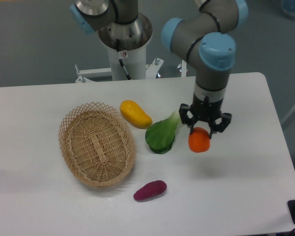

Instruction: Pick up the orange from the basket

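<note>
We see the claw (205,131) grasping the orange (199,140) above the tabletop (246,177), right of the green vegetable (162,135), basket (97,144) far left.

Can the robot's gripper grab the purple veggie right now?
Probably not right now. The gripper is already shut on the orange, so it would likely have to put that down first. The purple veggie itself lies in the open on the table, with nothing over it.

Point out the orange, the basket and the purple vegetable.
orange (199,141): fixed camera, on its rounded front below the gripper.
basket (69,123): fixed camera, on its scalloped left rim.
purple vegetable (150,190): fixed camera, on the middle of its body.
</note>
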`<action>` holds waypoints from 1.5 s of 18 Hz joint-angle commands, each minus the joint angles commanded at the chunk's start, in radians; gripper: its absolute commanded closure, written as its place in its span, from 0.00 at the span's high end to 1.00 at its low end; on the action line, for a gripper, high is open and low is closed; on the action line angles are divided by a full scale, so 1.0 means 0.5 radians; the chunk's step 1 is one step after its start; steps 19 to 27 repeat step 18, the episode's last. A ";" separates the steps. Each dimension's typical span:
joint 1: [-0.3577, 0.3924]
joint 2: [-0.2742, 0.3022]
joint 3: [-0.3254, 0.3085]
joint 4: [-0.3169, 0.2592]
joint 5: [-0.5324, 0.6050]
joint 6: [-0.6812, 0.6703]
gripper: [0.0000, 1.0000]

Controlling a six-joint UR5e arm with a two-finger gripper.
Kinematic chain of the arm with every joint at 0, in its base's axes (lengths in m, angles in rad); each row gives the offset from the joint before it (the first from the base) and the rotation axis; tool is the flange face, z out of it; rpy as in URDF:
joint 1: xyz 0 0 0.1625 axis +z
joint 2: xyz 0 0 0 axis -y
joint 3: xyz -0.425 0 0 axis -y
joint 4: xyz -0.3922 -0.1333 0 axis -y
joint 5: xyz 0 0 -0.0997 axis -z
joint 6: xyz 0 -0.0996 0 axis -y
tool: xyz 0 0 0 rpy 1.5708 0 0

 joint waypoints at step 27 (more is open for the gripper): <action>0.074 -0.101 0.074 0.003 0.098 0.261 0.40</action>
